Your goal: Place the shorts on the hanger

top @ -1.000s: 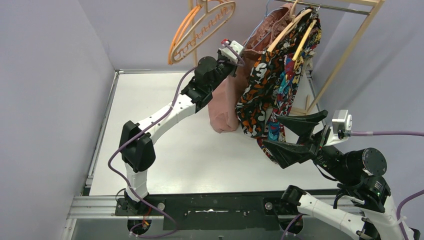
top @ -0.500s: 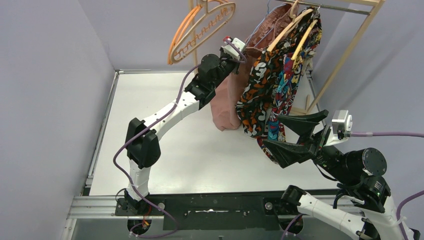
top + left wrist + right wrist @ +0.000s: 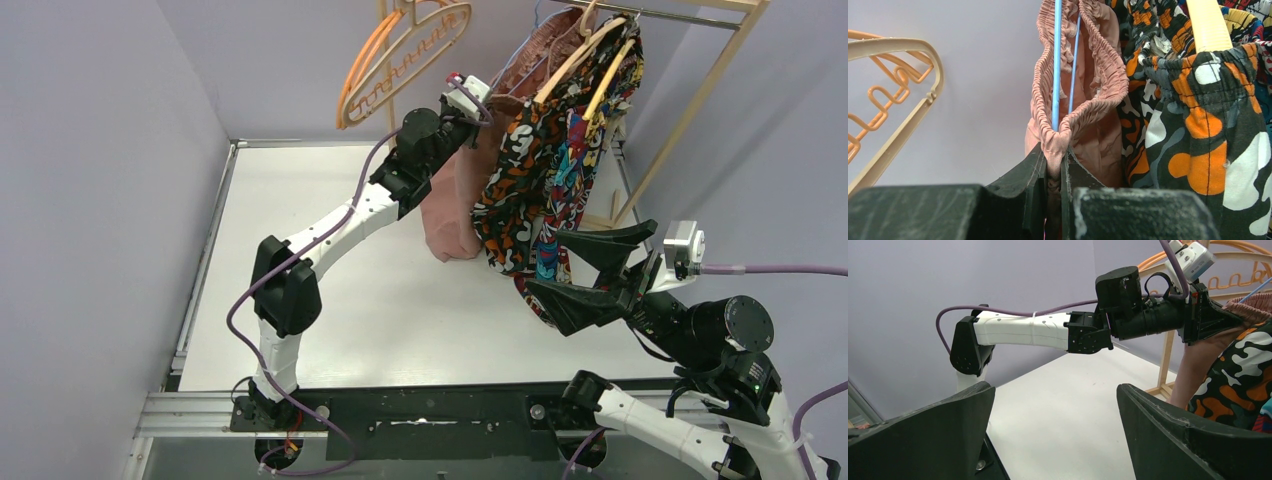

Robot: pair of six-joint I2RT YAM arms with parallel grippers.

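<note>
**Top external view.** My left arm reaches up from the table to the clothes rail at the far side. My left tool meets the upper edge of the shorts. They hang as a dusty-pink fold toward the table, just beside the patterned garment. My right tool hovers high above the table in front of that garment with its two fingers spread wide and nothing between them.

**Left wrist view.** The fingers of my left tool are pressed together on the gathered waistband of the shorts, pinching its lowest fold. Two thin runs of the light-blue wire hanger pass down inside the opened waistband, between its two ruffled edges. To the right, the patterned garment lies against the shorts and is carried by a pale wooden hanger. To the left, well apart from the shorts, are an orange plastic hanger and a beige hanger.

**Right wrist view.** My right tool is wide open and points toward my left arm. The patterned garment shows at the right edge, and the pink waistband sits at the tip of my left tool.
</note>
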